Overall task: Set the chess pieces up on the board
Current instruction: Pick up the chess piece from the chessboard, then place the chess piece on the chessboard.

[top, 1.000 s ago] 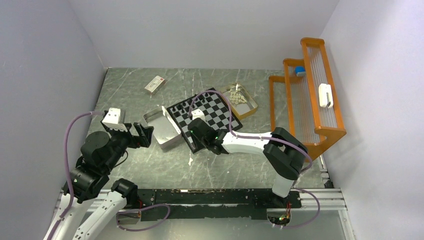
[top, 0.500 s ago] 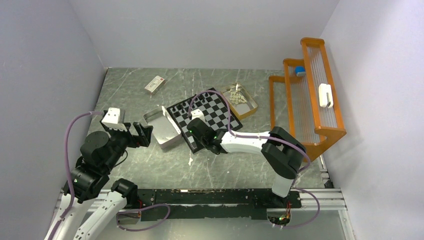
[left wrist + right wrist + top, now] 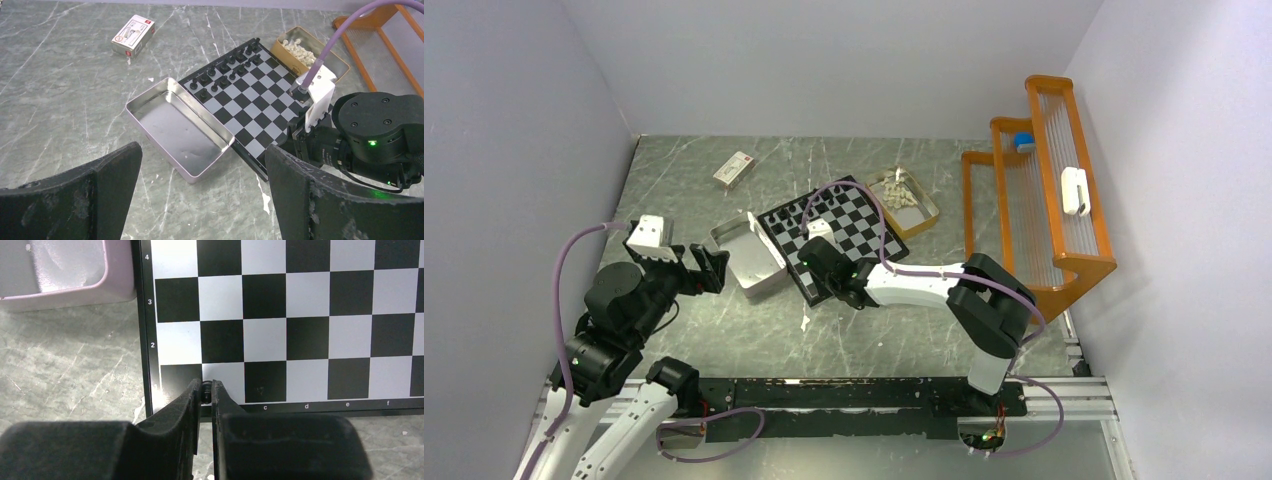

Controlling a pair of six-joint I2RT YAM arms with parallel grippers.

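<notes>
The board (image 3: 861,222) (image 3: 260,107) (image 3: 305,315) lies in the middle of the table. Several black chess pieces (image 3: 796,212) (image 3: 223,76) stand in its two far rows. Cream-white chess pieces (image 3: 900,196) (image 3: 299,49) lie heaped in a tan tray. My right gripper (image 3: 817,285) (image 3: 206,390) is low over the board's near left corner, at the line between squares a1 and b1. It is shut on one small black piece (image 3: 205,388), pinched at the fingertips. My left gripper (image 3: 714,268) (image 3: 202,150) hangs wide open and holds nothing, above bare table just left of the tin.
An open metal tin (image 3: 746,258) (image 3: 175,125) sits against the board's left side. A small white box (image 3: 735,168) (image 3: 132,35) lies at the back left. The tan tray (image 3: 924,215) touches the board's far right side, and an orange rack (image 3: 1044,200) stands on the right.
My right gripper's jaws have drawn together onto the black piece at the board's near corner, and the arm has sunk slightly. The left arm has barely moved.
</notes>
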